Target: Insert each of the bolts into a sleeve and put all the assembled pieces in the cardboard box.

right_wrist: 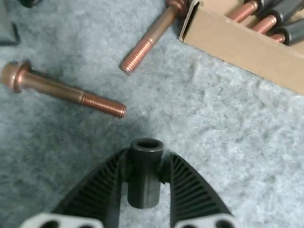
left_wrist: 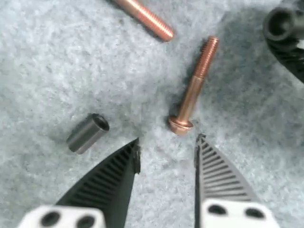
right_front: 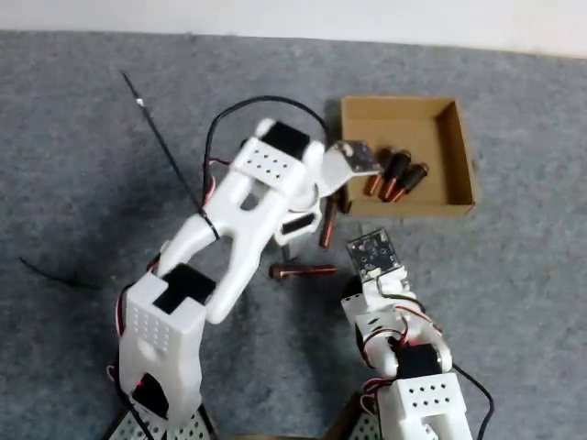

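My left gripper (left_wrist: 168, 141) is open just above the grey mat, its fingertips on either side of the head of a copper bolt (left_wrist: 192, 90) lying flat. A loose black sleeve (left_wrist: 88, 133) lies beside it, and a second bolt (left_wrist: 145, 16) lies farther off. My right gripper (right_wrist: 145, 157) is shut on another black sleeve (right_wrist: 145, 171), held upright with its bore showing. The two bolts (right_wrist: 61, 88) (right_wrist: 152, 38) lie ahead of it. The cardboard box (right_front: 456, 151) holds three assembled pieces (right_front: 396, 174). In the high view the bolts (right_front: 327, 223) (right_front: 304, 270) lie between the arms.
The box's near wall (right_wrist: 242, 45) stands close beside one bolt's head. The left arm (right_front: 238, 220) stretches across the mat toward the box corner. A black cable (right_front: 165, 147) trails over the mat at the left.
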Robot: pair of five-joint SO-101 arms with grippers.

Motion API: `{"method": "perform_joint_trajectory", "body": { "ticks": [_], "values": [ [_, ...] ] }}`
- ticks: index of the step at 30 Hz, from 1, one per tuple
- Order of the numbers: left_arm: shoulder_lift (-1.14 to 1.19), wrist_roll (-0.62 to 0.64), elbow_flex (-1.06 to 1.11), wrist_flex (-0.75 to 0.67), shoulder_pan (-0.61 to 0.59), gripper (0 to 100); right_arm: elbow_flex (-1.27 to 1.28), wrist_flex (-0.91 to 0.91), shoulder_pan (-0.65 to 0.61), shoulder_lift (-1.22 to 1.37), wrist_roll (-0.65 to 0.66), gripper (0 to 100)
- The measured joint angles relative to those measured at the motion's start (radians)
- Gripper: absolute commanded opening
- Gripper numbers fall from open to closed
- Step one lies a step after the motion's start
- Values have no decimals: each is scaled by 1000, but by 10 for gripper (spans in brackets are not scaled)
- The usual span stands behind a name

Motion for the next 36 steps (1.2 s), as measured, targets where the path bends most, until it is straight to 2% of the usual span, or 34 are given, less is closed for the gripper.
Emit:
{"method": "perform_joint_trajectory", "body": {
  "ticks": [7, 14, 17, 21, 27, 31, 36],
  "values": [
    [-5, 21, 83, 8, -23, 181, 0, 0, 0, 0, 0, 6],
    [-5, 28, 370, -204, -25, 181, 0, 0, 0, 0, 0, 6],
    [-5, 28, 405, -242, -26, 181, 0, 0, 0, 0, 0, 6],
    [-5, 28, 334, -178, -32, 181, 0, 0, 0, 0, 0, 6],
    [-5, 0, 34, 25, -123, 181, 0, 0, 0, 0, 0, 6],
    [-5, -26, -15, 41, -193, 181, 0, 0, 0, 0, 0, 6],
    [-5, -40, -25, 43, -199, 181, 0, 0, 0, 0, 0, 6]
  ]
}}
